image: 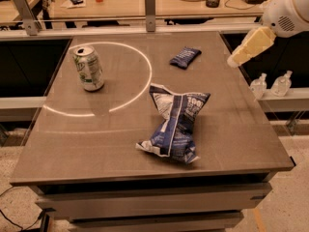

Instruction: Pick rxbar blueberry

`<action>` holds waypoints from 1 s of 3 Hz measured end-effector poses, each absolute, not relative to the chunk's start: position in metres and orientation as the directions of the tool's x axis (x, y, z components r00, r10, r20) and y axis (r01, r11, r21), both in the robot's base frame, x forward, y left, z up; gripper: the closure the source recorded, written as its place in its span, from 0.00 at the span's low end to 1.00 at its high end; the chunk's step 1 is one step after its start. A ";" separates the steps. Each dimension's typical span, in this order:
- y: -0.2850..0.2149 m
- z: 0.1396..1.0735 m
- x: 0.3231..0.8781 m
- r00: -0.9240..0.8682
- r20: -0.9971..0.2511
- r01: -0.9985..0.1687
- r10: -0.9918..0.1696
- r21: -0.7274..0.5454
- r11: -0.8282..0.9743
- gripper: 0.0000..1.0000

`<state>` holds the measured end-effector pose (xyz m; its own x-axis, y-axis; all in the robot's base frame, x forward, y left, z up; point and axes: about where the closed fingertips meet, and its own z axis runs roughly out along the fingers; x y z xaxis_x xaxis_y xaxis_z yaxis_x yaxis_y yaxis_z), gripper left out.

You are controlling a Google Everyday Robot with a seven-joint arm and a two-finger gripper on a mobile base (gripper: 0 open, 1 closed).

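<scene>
The rxbar blueberry (185,57) is a small dark navy wrapper lying flat on the far middle-right of the table (96,144). My gripper (236,60) hangs from the white arm at the upper right, over the table's right edge. It is to the right of the bar, about a bar's length or more away, and above the surface. It touches nothing.
A large blue-and-white chip bag (176,122) lies crumpled in the table's middle. A green-and-white soda can (89,68) stands at the left inside a white ring of light. Two small clear bottles (270,84) stand on a ledge right of the table. A cluttered desk runs behind.
</scene>
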<state>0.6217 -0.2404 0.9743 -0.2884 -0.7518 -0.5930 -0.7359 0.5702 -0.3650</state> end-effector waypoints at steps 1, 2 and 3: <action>-0.234 0.950 0.647 -0.245 -0.723 -0.757 -0.646 -0.273 0.594 0.00; -0.230 0.926 0.665 -0.251 -0.782 -0.772 -0.570 -0.194 0.606 0.00; -0.216 0.913 0.675 -0.282 -0.752 -0.780 -0.596 -0.181 0.598 0.00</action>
<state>0.6755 -0.2161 0.9127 -0.2821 -0.5958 -0.7520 -0.7804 0.5984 -0.1814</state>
